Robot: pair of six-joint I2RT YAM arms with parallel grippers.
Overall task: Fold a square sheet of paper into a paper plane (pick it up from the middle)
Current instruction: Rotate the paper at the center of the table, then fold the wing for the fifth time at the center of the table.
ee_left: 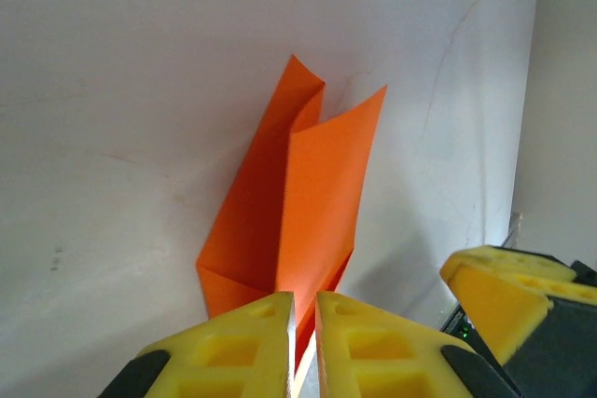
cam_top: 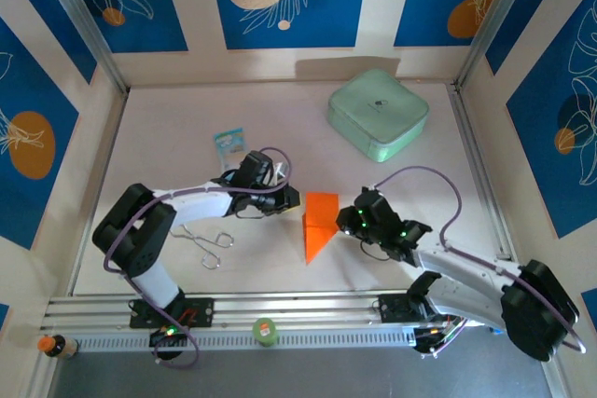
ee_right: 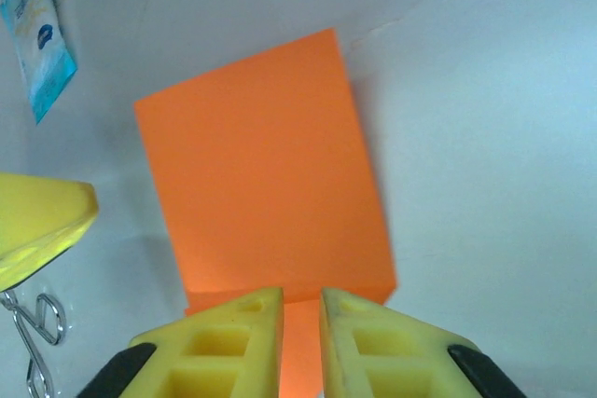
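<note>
The square sheet of paper (cam_top: 322,216) is bright orange and creased, with a pointed corner toward the near edge. It sits at mid-table between both arms. In the left wrist view the paper (ee_left: 308,193) stands up in folded flaps. My left gripper (ee_left: 305,323) is closing on its near edge, at the sheet's left side (cam_top: 293,200) from above. My right gripper (cam_top: 343,218) is at the sheet's right edge. Its jaws (ee_right: 301,323) stand slightly open over the flat orange panel (ee_right: 266,184), with paper showing through the gap.
A mint-green box (cam_top: 378,114) sits at the back right. A small blue-and-white packet (cam_top: 229,144) lies behind the left arm. A wire clip (cam_top: 210,241) lies near the left arm's elbow. A green roll (cam_top: 266,331) rests on the front rail.
</note>
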